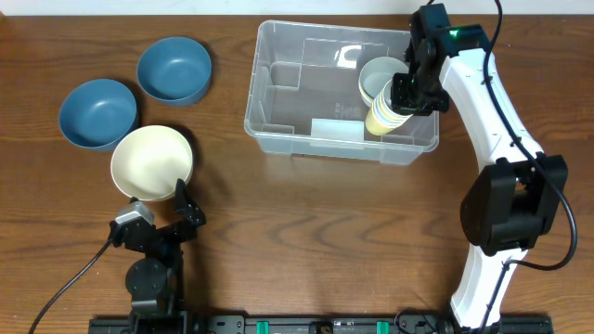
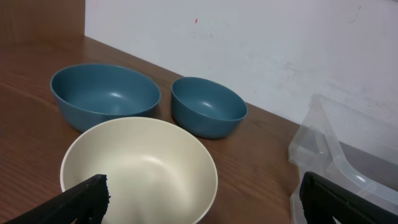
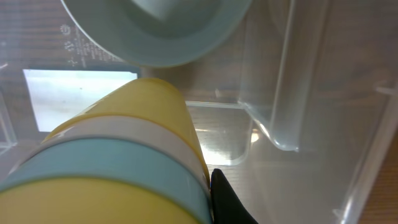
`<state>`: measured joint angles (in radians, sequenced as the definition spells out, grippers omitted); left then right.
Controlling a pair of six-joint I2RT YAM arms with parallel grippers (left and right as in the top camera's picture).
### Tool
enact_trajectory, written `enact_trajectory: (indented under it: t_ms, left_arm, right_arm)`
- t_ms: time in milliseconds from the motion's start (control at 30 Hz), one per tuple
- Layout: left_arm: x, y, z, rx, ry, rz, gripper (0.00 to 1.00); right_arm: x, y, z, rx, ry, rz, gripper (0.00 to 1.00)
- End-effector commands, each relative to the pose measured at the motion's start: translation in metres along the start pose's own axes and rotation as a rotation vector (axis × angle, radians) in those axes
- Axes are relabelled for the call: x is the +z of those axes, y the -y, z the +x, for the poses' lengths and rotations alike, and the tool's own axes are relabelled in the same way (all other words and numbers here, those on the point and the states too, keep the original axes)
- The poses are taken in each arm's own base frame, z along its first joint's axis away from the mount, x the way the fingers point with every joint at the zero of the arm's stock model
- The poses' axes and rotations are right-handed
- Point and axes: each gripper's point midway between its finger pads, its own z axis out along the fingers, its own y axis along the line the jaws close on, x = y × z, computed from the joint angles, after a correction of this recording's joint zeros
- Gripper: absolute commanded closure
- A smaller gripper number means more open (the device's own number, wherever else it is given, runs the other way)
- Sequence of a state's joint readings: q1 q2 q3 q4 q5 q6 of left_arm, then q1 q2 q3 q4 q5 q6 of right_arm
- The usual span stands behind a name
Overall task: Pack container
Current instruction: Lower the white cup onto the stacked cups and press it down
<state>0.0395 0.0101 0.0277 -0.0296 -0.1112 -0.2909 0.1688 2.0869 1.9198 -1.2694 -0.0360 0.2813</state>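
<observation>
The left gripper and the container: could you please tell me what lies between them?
Partly the cream bowl: the overhead view shows it right at the left gripper, with bare wooden table between bowl and container.

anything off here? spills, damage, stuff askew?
No spills or damage visible. The only oddity is the stack of cups, which is tilted well off upright inside the container, at its right end. The right pincer is gripping it, so it isn't resting freely.

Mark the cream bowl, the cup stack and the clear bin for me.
cream bowl (image 1: pixel 151 162), overhead view, inner bottom.
cup stack (image 1: pixel 380 113), overhead view, side of the stack.
clear bin (image 1: pixel 311 93), overhead view, bare floor.
</observation>
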Motion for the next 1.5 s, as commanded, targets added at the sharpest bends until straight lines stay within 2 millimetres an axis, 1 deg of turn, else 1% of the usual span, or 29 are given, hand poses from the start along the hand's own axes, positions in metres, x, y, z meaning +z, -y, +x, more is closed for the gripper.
enact_trajectory:
  t_ms: [0,167,367,467,533,700,900,933,967,1033,1067,1133,1200,1333,1467]
  left_arm:
    - [0.001,-0.009,0.016,0.017,-0.041,-0.033,0.02]
    - [0.001,-0.009,0.016,0.017,-0.041,-0.033,0.02]
    - [0.001,-0.009,0.016,0.017,-0.041,-0.033,0.02]
    - [0.001,-0.009,0.016,0.017,-0.041,-0.033,0.02]
    - [0.001,-0.009,0.016,0.017,-0.041,-0.033,0.02]
    - [0.001,-0.009,0.016,0.017,-0.041,-0.033,0.02]
    - [0.001,-0.009,0.016,0.017,-0.041,-0.033,0.02]
    - [0.001,-0.009,0.016,0.017,-0.041,-0.033,0.02]
    - [0.001,-0.009,0.016,0.017,-0.041,-0.033,0.02]
    - [0.001,-0.009,0.016,0.017,-0.041,-0.033,0.02]
    - [0.001,-0.009,0.016,0.017,-0.041,-0.033,0.02]
    - [0.001,-0.009,0.016,0.017,-0.041,-0.033,0.02]
    - [0.001,-0.009,0.016,0.017,-0.041,-0.033,0.02]
    - [0.001,-0.009,0.016,0.017,-0.041,-0.033,0.02]
    - [0.001,-0.009,0.016,0.017,-0.041,-0.033,0.02]
  right_arm:
    - [-0.006,-0.001,-0.006,-0.045,0.033,0.023,0.92]
    - [-0.005,-0.006,-0.009,-0.099,0.046,0.02,0.91]
    - [0.0,-0.016,-0.01,-0.141,0.052,0.018,0.89]
    - [0.007,-0.021,-0.007,-0.153,0.036,0.023,0.9]
    - [0.016,-0.023,-0.004,-0.167,0.015,0.029,0.9]
    - [0.029,-0.02,-0.002,-0.171,-0.013,0.058,0.91]
    - [0.029,-0.016,-0.003,-0.182,-0.01,0.082,0.91]
    - [0.03,-0.016,-0.003,-0.186,-0.01,0.081,0.88]
    - [0.03,-0.016,-0.003,-0.187,-0.009,0.081,0.8]
    - [0.03,-0.016,-0.003,-0.195,-0.008,0.08,0.58]
    - [0.03,-0.016,-0.004,-0.201,-0.008,0.08,0.5]
    - [0.029,-0.016,-0.004,-0.208,-0.007,0.08,0.41]
    - [0.029,-0.016,-0.004,-0.208,-0.007,0.079,0.37]
    - [0.024,-0.016,-0.004,-0.208,-0.009,0.08,0.33]
    - [0.01,-0.018,-0.006,-0.207,-0.001,0.078,0.3]
